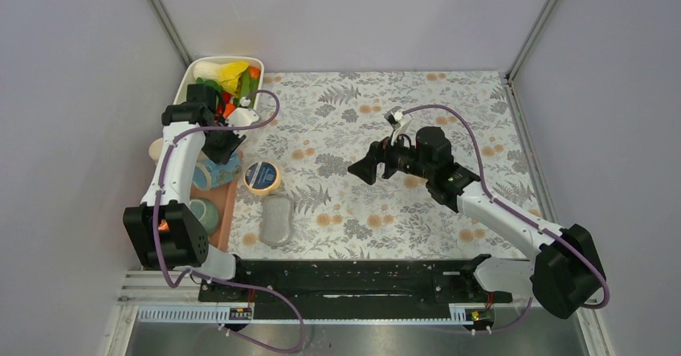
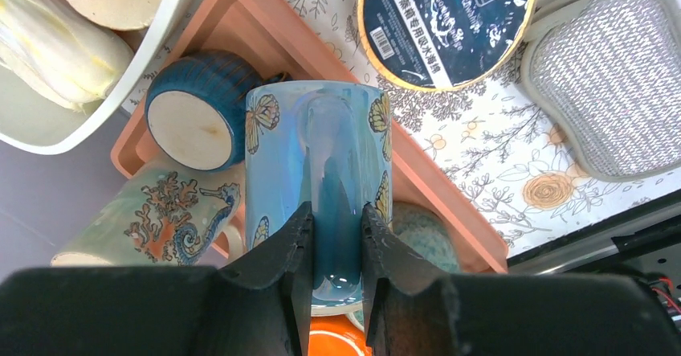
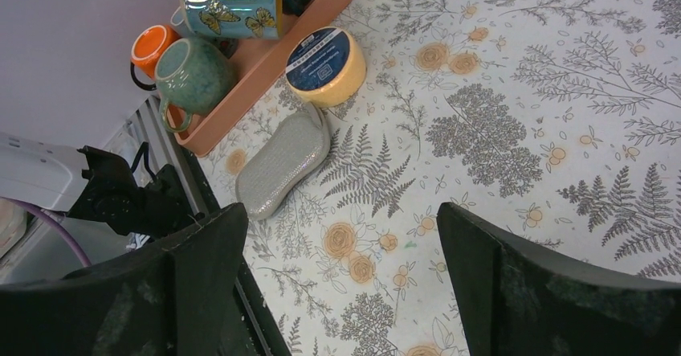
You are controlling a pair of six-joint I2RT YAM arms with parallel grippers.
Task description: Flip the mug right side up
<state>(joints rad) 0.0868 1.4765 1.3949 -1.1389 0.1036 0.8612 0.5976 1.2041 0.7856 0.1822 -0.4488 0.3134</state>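
Note:
The light-blue butterfly mug (image 2: 277, 155) is held on its side above the terracotta tray (image 2: 265, 14) at the table's left edge. It also shows in the top view (image 1: 218, 168) and the right wrist view (image 3: 233, 10). My left gripper (image 2: 336, 211) is shut on the mug's blue handle (image 2: 337, 171), one finger on each side. In the top view my left gripper (image 1: 222, 149) sits directly over the mug. Neither end of the mug is up. My right gripper (image 1: 371, 168) is open and empty, hovering over the floral mat (image 3: 482, 131) mid-table, its fingers (image 3: 201, 268) wide apart.
In the tray are an upside-down dark blue cup (image 2: 193, 119) and a green mug (image 3: 193, 75). A seahorse mug (image 2: 152, 211) and an orange mug (image 3: 152, 47) are beside it. A yellow-rimmed round tin (image 1: 263, 177), grey sponge (image 1: 278, 218) and white bin of toys (image 1: 229, 75) lie nearby.

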